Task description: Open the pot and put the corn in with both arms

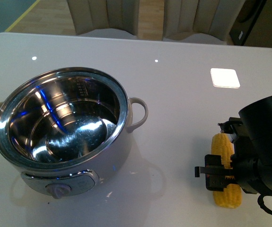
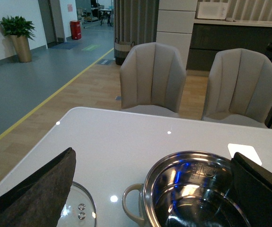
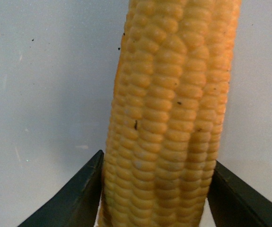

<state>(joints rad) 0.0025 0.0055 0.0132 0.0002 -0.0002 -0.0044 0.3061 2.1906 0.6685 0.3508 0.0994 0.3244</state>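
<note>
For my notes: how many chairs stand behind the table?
2. One beige padded chair beyond the white table's far edge, a second chair beside it; more may be hidden.

The table is viewed steeply from above by the front camera, at middle range. The pot is shared with the left wrist view, set low and faced toward the chairs. The corn is shared with the right wrist view, held very close
</note>
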